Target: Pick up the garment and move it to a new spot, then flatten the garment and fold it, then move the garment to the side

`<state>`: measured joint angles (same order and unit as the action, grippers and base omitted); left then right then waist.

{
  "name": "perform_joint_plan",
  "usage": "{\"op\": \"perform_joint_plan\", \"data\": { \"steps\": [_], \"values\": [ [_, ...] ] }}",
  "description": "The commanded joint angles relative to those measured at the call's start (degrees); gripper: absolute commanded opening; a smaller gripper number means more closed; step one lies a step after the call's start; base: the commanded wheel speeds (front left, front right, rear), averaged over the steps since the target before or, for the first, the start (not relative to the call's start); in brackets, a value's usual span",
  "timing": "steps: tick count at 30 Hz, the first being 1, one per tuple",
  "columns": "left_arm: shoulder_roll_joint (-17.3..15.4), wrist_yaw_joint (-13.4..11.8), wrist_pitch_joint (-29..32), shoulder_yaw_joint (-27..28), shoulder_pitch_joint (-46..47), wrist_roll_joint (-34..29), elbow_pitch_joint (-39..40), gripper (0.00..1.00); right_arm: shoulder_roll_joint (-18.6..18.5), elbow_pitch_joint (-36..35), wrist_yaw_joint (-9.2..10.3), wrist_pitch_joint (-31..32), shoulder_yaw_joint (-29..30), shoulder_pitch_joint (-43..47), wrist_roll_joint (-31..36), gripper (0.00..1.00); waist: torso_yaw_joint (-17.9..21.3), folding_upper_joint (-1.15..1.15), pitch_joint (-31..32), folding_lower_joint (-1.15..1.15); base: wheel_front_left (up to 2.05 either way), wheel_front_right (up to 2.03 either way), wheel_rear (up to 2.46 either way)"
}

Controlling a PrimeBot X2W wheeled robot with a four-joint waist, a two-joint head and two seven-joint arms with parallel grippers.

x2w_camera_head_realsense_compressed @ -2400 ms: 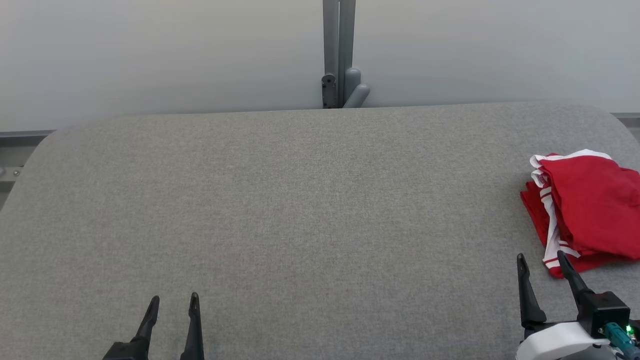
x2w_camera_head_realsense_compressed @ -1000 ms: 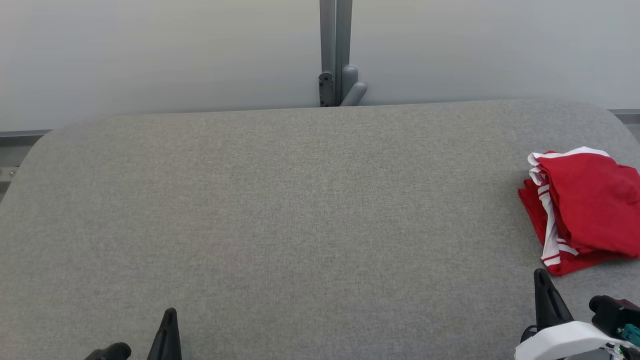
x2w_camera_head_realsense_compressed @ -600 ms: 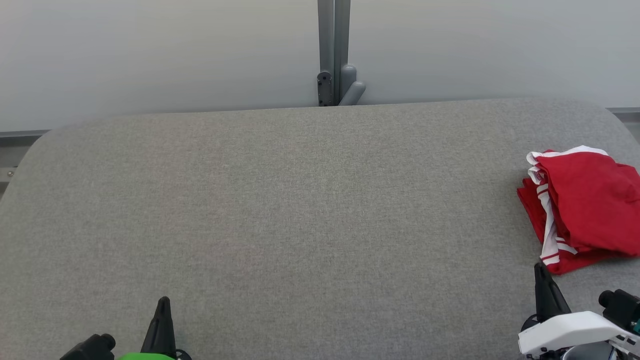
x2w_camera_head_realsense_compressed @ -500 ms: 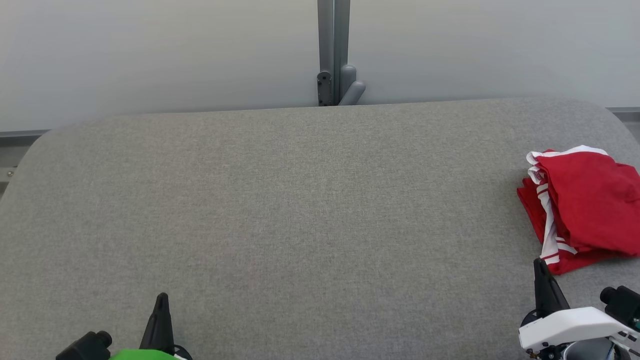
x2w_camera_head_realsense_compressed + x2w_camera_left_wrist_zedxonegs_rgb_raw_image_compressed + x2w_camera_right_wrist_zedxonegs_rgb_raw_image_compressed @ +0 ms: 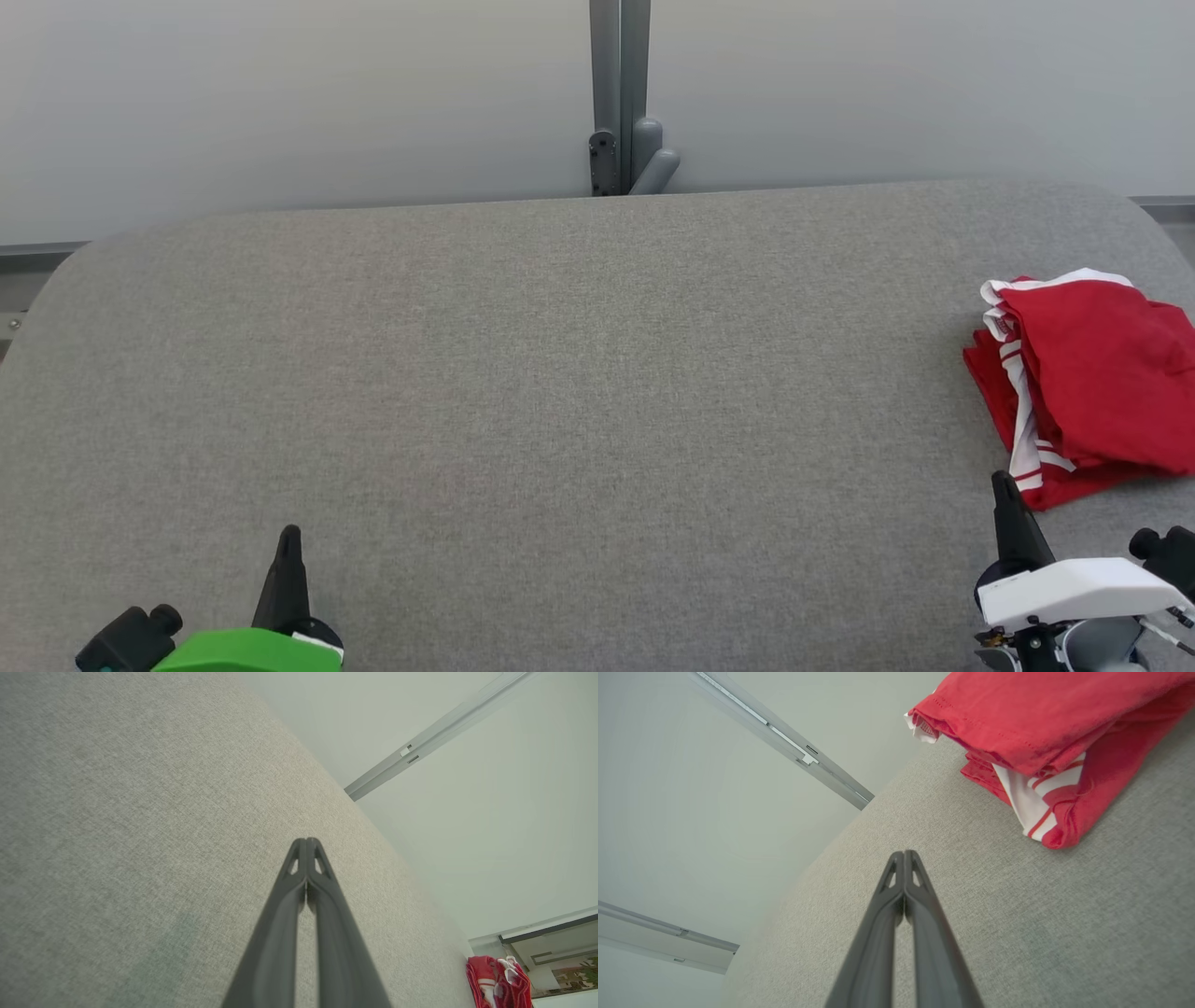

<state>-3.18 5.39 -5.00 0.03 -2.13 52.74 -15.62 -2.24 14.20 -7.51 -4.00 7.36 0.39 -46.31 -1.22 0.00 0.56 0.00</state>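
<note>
The garment (image 5: 1092, 383) is red with white striped trim, folded into a thick bundle at the table's right edge; it also shows in the right wrist view as the garment (image 5: 1045, 742) and tiny in the left wrist view as the garment (image 5: 497, 982). My right gripper (image 5: 1004, 490) stands just in front of the bundle's near corner, shut and empty, its tips (image 5: 904, 855) pressed together. My left gripper (image 5: 289, 541) is low at the near left, far from the garment, also shut with nothing held (image 5: 306, 842).
The grey fabric table (image 5: 560, 392) has rounded far corners. Behind it stands a pale wall with a grey vertical post and bracket (image 5: 621, 140). The garment lies close to the table's right edge.
Both grippers went from open to shut and drew back toward the near edge, then crept forward a little. The garment lies as it did; the camera drifted slightly.
</note>
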Motion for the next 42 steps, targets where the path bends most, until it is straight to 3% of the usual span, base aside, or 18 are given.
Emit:
{"op": "perform_joint_plan", "data": {
  "steps": [1, 42],
  "values": [
    [-0.6, 0.3, 0.4, 0.4, 1.7, 1.4, 0.6, 0.00, -0.4, -0.5, 0.01, 0.4, 0.0, -1.6, -1.6, 0.00, 0.0, 0.00, 0.0, 0.00, 0.00, 0.00, 0.00],
    [-0.7, 1.5, 6.5, 3.4, 6.3, 24.9, 0.9, 0.00, -0.6, 0.1, 0.00, 6.6, -0.4, -5.2, -28.1, 0.00, 0.6, 0.00, -0.4, 0.00, 0.00, 0.00, 0.00]
  ]
}}
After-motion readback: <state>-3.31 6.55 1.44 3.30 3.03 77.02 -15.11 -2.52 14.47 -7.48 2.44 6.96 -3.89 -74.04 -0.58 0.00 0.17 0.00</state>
